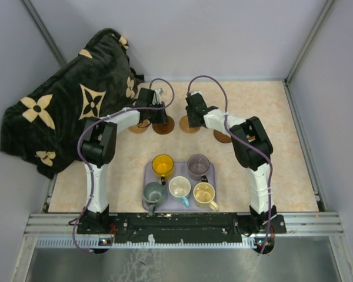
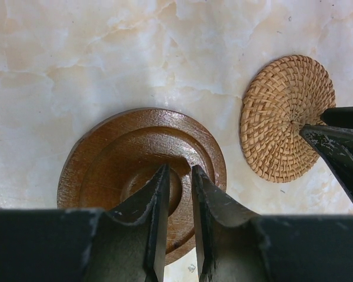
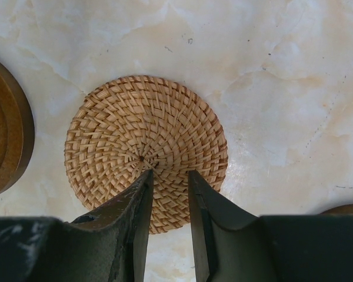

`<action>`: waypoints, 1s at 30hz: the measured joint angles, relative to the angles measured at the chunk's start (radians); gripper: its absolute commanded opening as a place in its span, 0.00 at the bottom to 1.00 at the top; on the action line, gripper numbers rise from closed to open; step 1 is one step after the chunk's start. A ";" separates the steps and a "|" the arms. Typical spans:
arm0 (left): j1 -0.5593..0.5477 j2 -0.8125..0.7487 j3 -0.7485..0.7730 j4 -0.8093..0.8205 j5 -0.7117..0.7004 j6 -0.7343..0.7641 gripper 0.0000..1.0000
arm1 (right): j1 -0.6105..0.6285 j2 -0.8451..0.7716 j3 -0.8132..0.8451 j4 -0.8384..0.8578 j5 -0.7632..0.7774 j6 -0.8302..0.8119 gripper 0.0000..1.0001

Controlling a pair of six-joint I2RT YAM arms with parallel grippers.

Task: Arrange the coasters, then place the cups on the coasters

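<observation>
Reaching forward — left gripper [image 2: 179, 171], right gripper [image 3: 169, 174] low over coasters [image 2: 106, 158].

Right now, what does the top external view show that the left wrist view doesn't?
Only top external: five cups on the lavender tray, and the dark blanket. Only left wrist: carved rings on the brown coaster and the weave of the tan coaster, close up. Both: those two coasters side by side on the marbled table, with the left gripper over the brown one.
</observation>
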 measured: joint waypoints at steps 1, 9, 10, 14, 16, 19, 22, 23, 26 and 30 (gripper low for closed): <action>0.000 0.004 0.005 0.000 0.000 0.000 0.29 | 0.000 0.000 -0.001 -0.001 0.000 0.000 0.31; 0.000 0.014 0.020 0.000 0.000 0.000 0.29 | 0.008 -0.014 -0.019 -0.003 0.009 0.009 0.31; 0.000 0.014 0.020 0.000 0.000 0.000 0.29 | 0.008 -0.014 -0.019 -0.004 0.010 0.011 0.31; 0.000 0.014 0.020 0.000 0.000 0.001 0.31 | 0.008 -0.014 -0.019 -0.004 0.013 0.016 0.34; 0.000 0.014 0.020 0.000 0.000 0.002 0.33 | 0.010 -0.014 -0.016 -0.009 0.016 0.016 0.35; 0.000 0.013 0.021 0.001 0.000 0.008 0.34 | 0.013 -0.012 0.008 -0.059 0.026 0.016 0.39; 0.000 0.013 0.028 -0.001 0.001 0.024 0.34 | 0.015 0.002 0.056 -0.122 0.041 0.013 0.41; 0.000 0.013 0.031 -0.002 0.001 0.028 0.34 | 0.015 0.008 0.078 -0.140 0.048 0.010 0.41; 0.000 0.010 0.039 -0.001 0.005 0.040 0.35 | 0.015 0.011 0.136 -0.164 0.072 0.001 0.42; 0.000 -0.008 0.041 -0.005 0.013 0.054 0.36 | 0.015 0.011 0.196 -0.163 0.097 -0.012 0.42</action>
